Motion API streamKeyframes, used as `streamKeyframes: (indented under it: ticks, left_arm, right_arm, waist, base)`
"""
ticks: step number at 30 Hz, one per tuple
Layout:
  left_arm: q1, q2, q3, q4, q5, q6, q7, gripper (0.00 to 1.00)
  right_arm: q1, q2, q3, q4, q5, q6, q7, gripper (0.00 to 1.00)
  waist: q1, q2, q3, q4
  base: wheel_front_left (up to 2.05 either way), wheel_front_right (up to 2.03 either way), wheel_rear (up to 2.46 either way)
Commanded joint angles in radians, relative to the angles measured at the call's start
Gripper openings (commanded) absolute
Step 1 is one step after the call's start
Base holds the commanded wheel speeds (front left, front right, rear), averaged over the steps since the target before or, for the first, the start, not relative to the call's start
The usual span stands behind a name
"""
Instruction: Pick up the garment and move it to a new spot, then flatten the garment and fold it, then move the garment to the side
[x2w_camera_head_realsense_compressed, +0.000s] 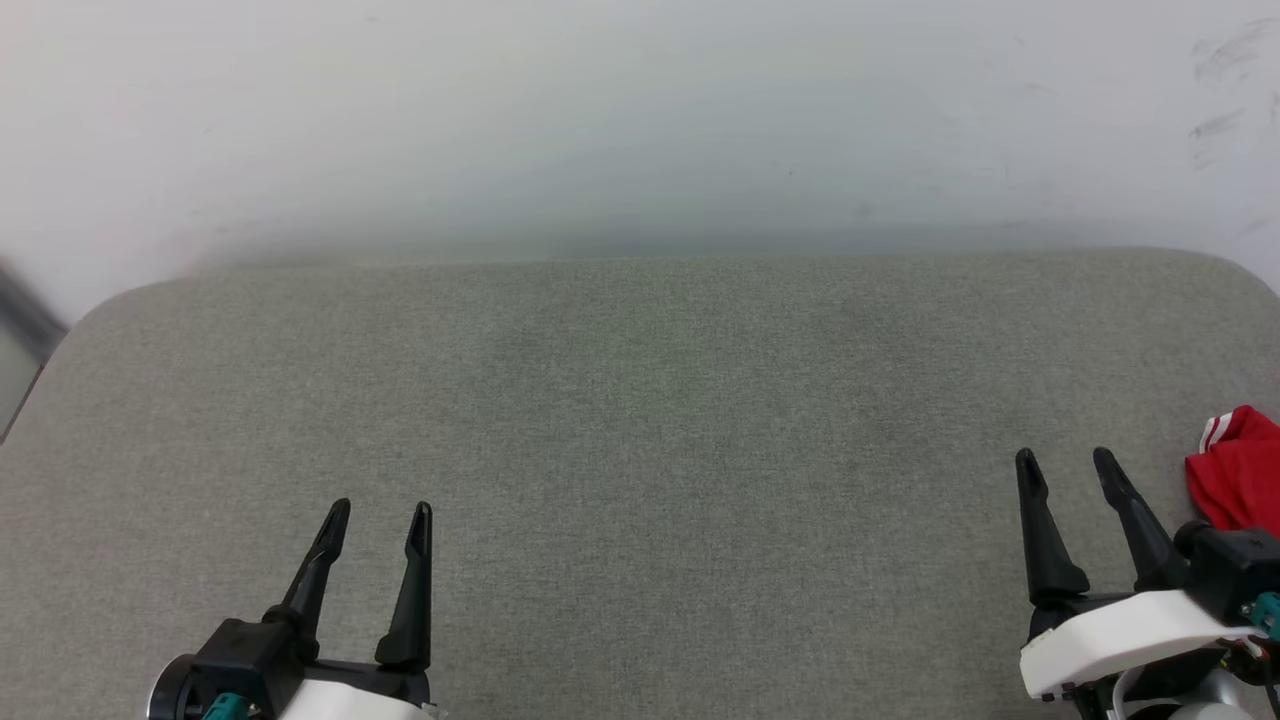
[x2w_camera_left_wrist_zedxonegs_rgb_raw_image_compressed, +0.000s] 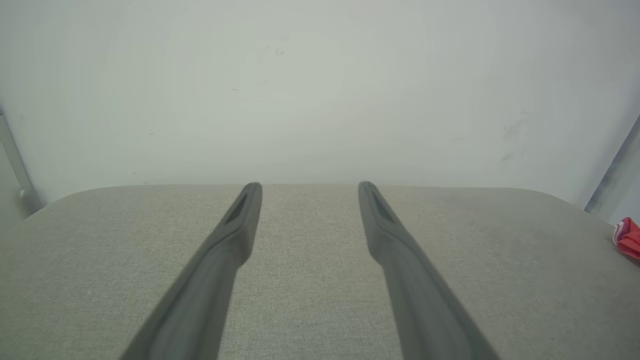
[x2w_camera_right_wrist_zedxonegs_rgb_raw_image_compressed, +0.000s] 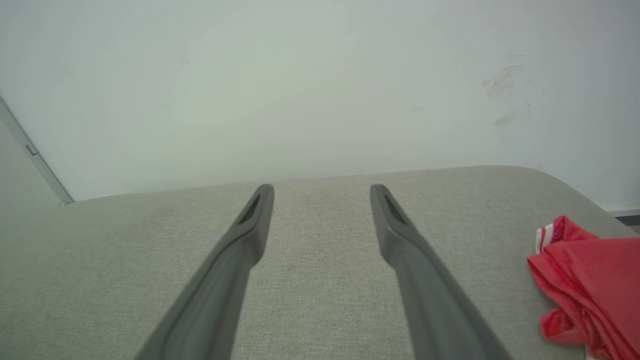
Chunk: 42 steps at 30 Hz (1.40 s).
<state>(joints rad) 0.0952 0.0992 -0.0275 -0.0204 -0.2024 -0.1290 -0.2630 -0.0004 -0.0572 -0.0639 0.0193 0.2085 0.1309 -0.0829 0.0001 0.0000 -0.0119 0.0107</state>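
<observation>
Head view looks down on a wide grey fabric-covered desk (x2w_camera_head_realsense_compressed: 640, 400) with rounded far corners, set against a plain pale wall (x2w_camera_head_realsense_compressed: 640, 120) that carries a few faint scuffs. The garment (x2w_camera_head_realsense_compressed: 1240, 480), a red jersey-like cloth with a sliver of red-and-white striped trim, lies folded in layers at the desk's right edge and is partly cut off by the frame. The right claw (x2w_camera_head_realsense_compressed: 1064, 454), two long dark fingers on a white wrist, sits at the lower right with its jaws spread and nothing between them. The folded cloth lies just beside it on its outer side, apart from the fingers. The left claw (x2w_camera_head_realsense_compressed: 381, 507) is at the lower left, likewise released and empty, well apart from the cloth.

Right wrist view agrees. The right claw (x2w_camera_right_wrist_zedxonegs_rgb_raw_image_compressed: 322, 187) points across bare fabric toward the wall, and the folded garment (x2w_camera_right_wrist_zedxonegs_rgb_raw_image_compressed: 585, 285) lies off to its right, folds piled on one another, with no number print to be made out. In the left wrist view the left claw (x2w_camera_left_wrist_zedxonegs_rgb_raw_image_compressed: 308, 184) is spread over the desk, and only a red corner of the garment (x2w_camera_left_wrist_zedxonegs_rgb_raw_image_compressed: 629, 237) shows at the right border.

By this layout the task looks to be at its end. The garment is not gripped, not spread, but already folded. Every stage seems done: picking it up, carrying it to a new spot, flattening, folding and setting it aside. The broad middle of the desk is clear.
</observation>
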Motion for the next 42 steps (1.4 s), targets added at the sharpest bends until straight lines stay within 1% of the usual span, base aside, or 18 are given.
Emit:
streamKeyframes:
  ticks: [1, 10, 11, 14, 18, 19, 24, 33, 34, 42]
  left_arm:
    - [-0.005, -0.003, 0.001, -0.001, -0.001, -0.001, -0.002, 1.00]
    - [0.000, -0.011, 0.013, -0.003, -0.015, -0.002, -0.002, 1.00]
    - [0.000, -0.012, 0.012, -0.001, -0.013, 0.000, 0.000, 0.00]
    - [0.010, -0.015, 0.005, 0.026, -0.015, 0.000, 0.001, 0.00]
    - [0.002, -0.014, 0.006, 0.032, -0.097, 0.002, 0.016, 0.00]
    - [-0.007, -0.011, 0.009, 0.042, -0.159, 0.002, 0.029, 0.00]
    - [-0.023, -0.009, 0.012, 0.061, -0.254, 0.002, 0.049, 0.00]
    - [-0.049, -0.006, 0.018, 0.091, -0.410, 0.000, 0.082, 0.00]
    - [-0.049, -0.006, 0.018, 0.091, -0.410, 0.000, 0.082, 0.00]
    - [-0.069, -0.004, 0.024, 0.113, -0.535, -0.001, 0.110, 0.00]
  right_arm:
    - [0.005, 0.006, 0.000, -0.003, -0.004, 0.000, -0.003, 1.00]
    - [0.008, 0.008, 0.008, -0.010, 0.000, 0.000, 0.001, 1.00]
    - [0.000, 0.003, 0.009, -0.007, 0.000, 0.000, 0.001, 0.00]
    - [0.007, 0.003, 0.010, 0.022, 0.002, 0.000, 0.002, 0.00]
    - [-0.003, 0.003, 0.004, 0.036, 0.081, 0.000, 0.014, 0.00]
    - [-0.007, 0.003, 0.002, 0.043, 0.138, 0.000, 0.022, 0.00]
    - [-0.015, 0.004, -0.002, 0.055, 0.229, 0.000, 0.035, 0.00]
    - [-0.028, 0.004, -0.007, 0.075, 0.378, 0.000, 0.055, 0.00]
    - [-0.028, 0.004, -0.007, 0.075, 0.378, 0.000, 0.055, 0.00]
    - [-0.040, 0.005, -0.012, 0.092, 0.499, 0.000, 0.071, 0.00]
  waist:
    - [-0.0001, 0.0000, -0.002, 0.002]
    - [-0.0001, 0.0000, -0.006, 0.002]
    - [-0.0001, 0.0000, -0.005, 0.002]
    - [0.0000, 0.0000, -0.005, 0.002]
    - [0.0000, 0.0000, -0.005, 0.002]
    - [0.0000, 0.0000, -0.004, 0.002]
    - [0.0000, 0.0000, -0.003, 0.001]
    - [0.0000, 0.0000, -0.002, 0.000]
    - [0.0000, 0.0000, -0.002, 0.000]
    - [0.0000, 0.0000, -0.001, -0.001]
  base:
    - [0.00, 0.00, 0.00]
    - [0.00, 0.00, 0.00]
    - [0.00, 0.00, 0.00]
    - [0.00, 0.00, 0.00]
    - [0.00, 0.00, 0.00]
    - [0.00, 0.00, 0.00]
    - [0.00, 0.00, 0.00]
    - [0.00, 0.00, 0.00]
    - [0.00, 0.00, 0.00]
    - [0.00, 0.00, 0.00]
